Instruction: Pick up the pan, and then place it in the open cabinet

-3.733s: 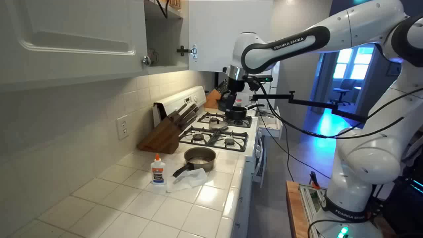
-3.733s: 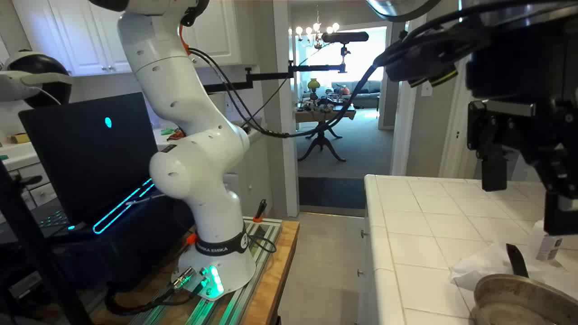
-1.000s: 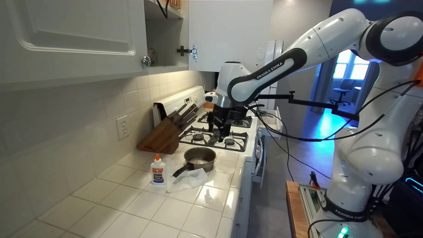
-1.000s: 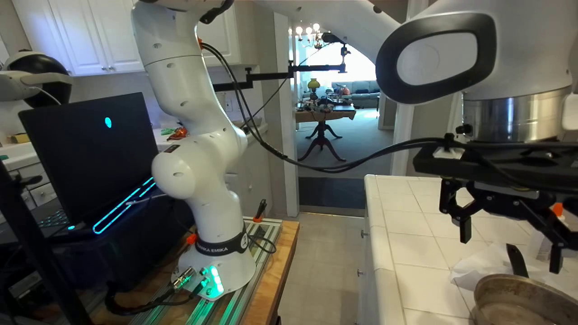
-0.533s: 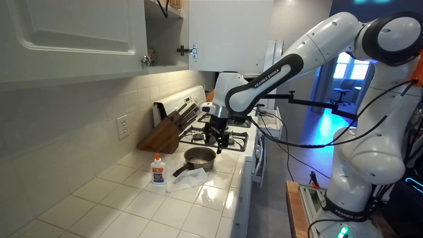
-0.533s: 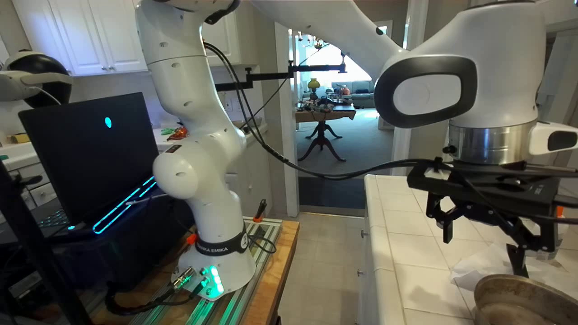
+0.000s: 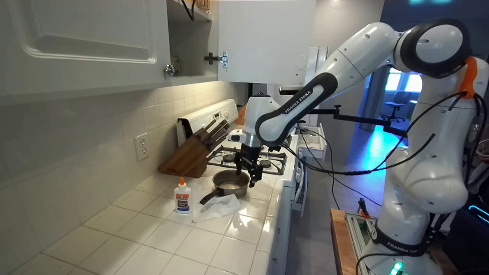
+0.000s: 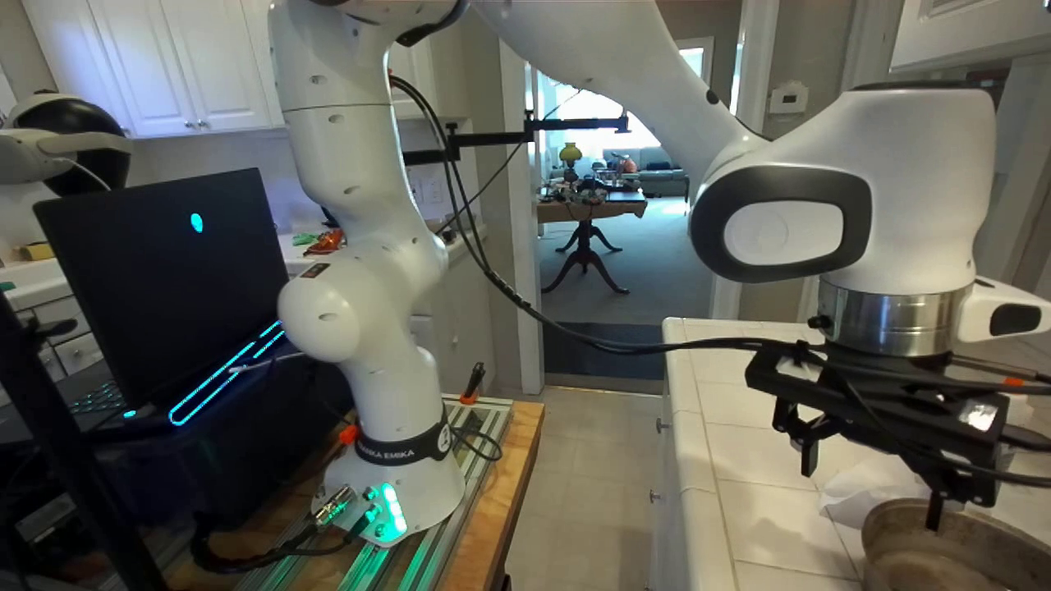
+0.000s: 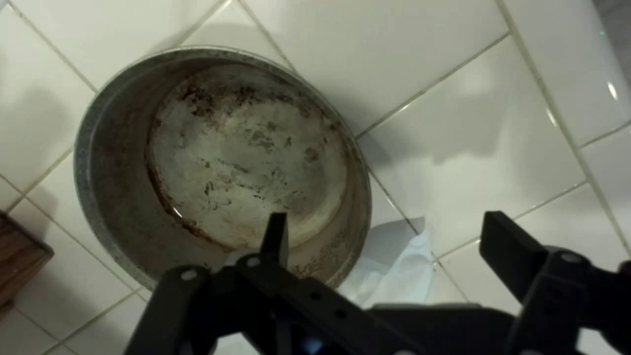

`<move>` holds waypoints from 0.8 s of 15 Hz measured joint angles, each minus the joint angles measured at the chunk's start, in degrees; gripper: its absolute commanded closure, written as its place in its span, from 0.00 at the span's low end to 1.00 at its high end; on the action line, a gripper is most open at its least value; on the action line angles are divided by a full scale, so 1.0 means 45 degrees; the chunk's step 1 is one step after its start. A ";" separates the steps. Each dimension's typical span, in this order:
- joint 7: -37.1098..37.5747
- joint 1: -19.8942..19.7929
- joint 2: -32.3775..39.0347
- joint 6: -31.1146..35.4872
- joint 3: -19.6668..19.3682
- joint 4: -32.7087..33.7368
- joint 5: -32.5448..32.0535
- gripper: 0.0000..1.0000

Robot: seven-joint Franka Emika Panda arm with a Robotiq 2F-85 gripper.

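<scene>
Your gripper [image 9: 384, 224], two fingers spread wide, hangs over one saucepan's [image 9: 246, 162] rim, near the counter [image 7: 179, 236] edge beside one stove [image 7: 198, 120]; an exterior view, unlike the wrist view, shows one open cabinet [image 7: 191, 46].

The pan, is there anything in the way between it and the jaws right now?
Nothing visible stands in the way. In the wrist view the jaws stand open, one over the inside of the pan, the other outside it. The crumpled white sheet lies beside the pan, not over it.
</scene>
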 measured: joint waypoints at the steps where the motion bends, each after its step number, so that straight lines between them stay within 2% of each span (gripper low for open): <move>1: -0.0246 -0.0013 0.0148 0.0169 0.0008 0.0004 0.0001 0.00; 3: -0.0743 -0.0058 0.0433 0.0425 0.0033 0.0011 0.0047 0.00; 4: -0.1012 -0.0099 0.0559 0.0536 0.0058 0.0015 0.0160 0.08; 5: -0.1273 -0.0151 0.0668 0.0628 0.0092 0.0023 0.0322 0.28; 12: -0.2253 -0.0523 0.0968 0.0820 0.0332 0.0086 0.0967 0.78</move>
